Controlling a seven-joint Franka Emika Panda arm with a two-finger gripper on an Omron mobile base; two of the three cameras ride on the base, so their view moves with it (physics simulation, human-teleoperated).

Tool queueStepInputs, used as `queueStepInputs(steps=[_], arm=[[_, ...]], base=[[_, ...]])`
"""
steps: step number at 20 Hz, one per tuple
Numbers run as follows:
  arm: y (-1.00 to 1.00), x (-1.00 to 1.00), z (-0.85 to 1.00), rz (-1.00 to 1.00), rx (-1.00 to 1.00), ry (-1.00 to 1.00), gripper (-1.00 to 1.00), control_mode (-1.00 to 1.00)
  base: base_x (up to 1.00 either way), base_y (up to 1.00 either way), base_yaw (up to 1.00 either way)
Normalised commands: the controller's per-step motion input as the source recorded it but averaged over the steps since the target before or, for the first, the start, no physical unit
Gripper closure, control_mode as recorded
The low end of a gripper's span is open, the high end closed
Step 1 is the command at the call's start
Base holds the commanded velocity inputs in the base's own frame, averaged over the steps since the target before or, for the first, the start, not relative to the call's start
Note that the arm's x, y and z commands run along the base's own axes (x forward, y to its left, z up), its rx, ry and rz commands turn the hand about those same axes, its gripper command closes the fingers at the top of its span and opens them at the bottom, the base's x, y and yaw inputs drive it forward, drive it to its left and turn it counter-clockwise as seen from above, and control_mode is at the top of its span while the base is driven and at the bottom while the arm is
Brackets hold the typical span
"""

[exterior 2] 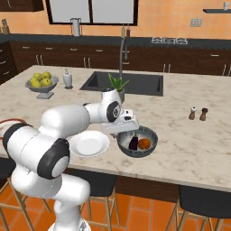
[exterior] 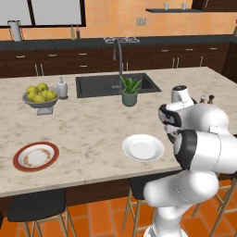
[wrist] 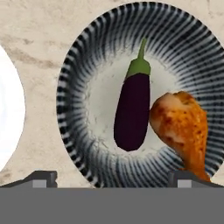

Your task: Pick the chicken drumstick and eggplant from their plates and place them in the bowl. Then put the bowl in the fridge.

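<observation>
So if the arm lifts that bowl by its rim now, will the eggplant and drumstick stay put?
Probably mostly. The bowl looks rigid with raised walls, so they should stay inside. The glossy, rounded eggplant may roll or slide if it tilts; the drumstick touching it may shift too.

Base views behind arm, left and right, sharing island counter [exterior: 92, 125], hand view close above bowl [wrist: 78, 61]

Bright, even rendered light; soft shadows; slightly pixelated edges.

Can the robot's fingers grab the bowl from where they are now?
Probably yes. The open fingers hang right above the bowl, nothing between them. The eggplant and drumstick lie inside, leaving the rim free.
</observation>
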Motion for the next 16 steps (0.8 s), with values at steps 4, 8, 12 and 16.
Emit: queueStepInputs(steps=[4, 8, 12, 16], arm=[[0.23, -0.13, -0.09, 0.0, 0.01, 0.0, -1.0, -1.0], [0.03, 0.0, -0.09, 0.0, 0.07, -0.01, -1.0, -1.0], [0.13, 0.0, -0.1, 0.0, 0.06, -0.03, -1.0, -1.0], [0.15, 0.05, -0.3, 0.0, 0.02, 0.0, -1.0, -1.0]], base=[[0.0, 0.0, 0.0], [0.0, 0.0, 0.0], [0.0, 0.0, 0.0], [0.0, 0.0, 0.0]])
